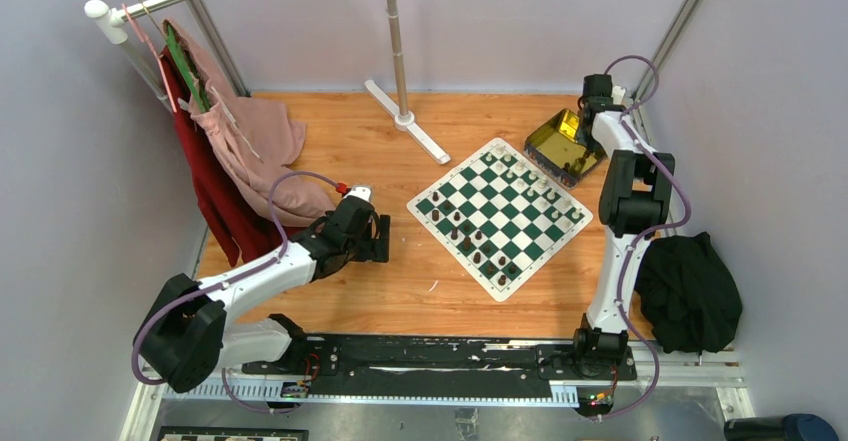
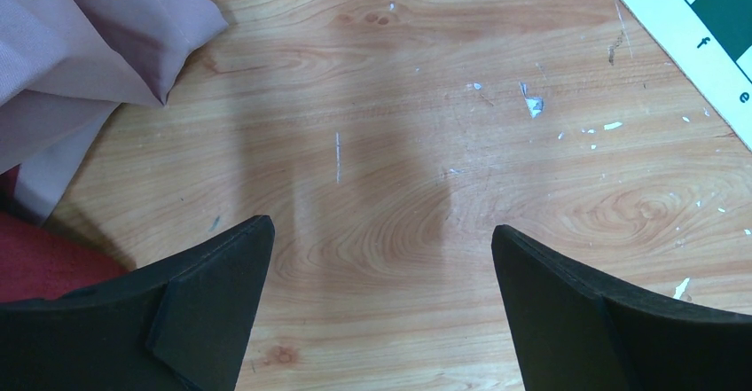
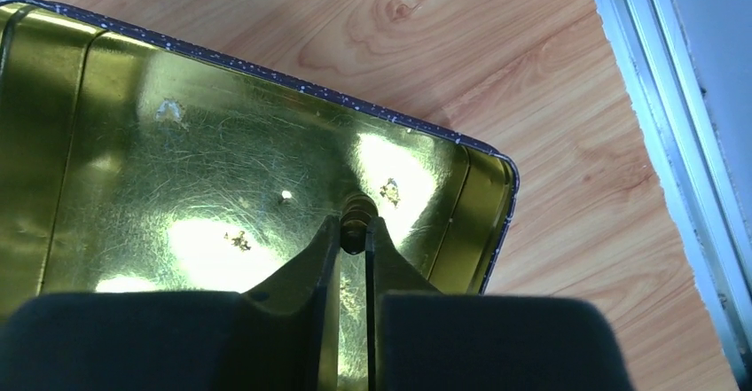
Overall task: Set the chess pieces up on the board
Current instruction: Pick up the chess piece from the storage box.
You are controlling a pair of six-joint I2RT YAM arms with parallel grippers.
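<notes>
The green and white board (image 1: 499, 212) lies turned like a diamond in the middle of the wooden table, with several dark brown pieces (image 1: 477, 255) on its near side and several white pieces (image 1: 530, 173) on its far side. A corner of the board (image 2: 701, 36) shows in the left wrist view. My left gripper (image 2: 379, 258) is open and empty over bare wood, left of the board. My right gripper (image 3: 355, 231) is inside the gold tin (image 3: 133, 169) and is shut on a small dark chess piece (image 3: 356, 218) at its fingertips.
The gold tin (image 1: 562, 143) stands beyond the board's right corner. Pink and red clothes (image 1: 245, 151) hang from a rack at the left and reach the table. A white stand base (image 1: 410, 126) sits at the back. A black cloth bundle (image 1: 690, 291) lies at the right.
</notes>
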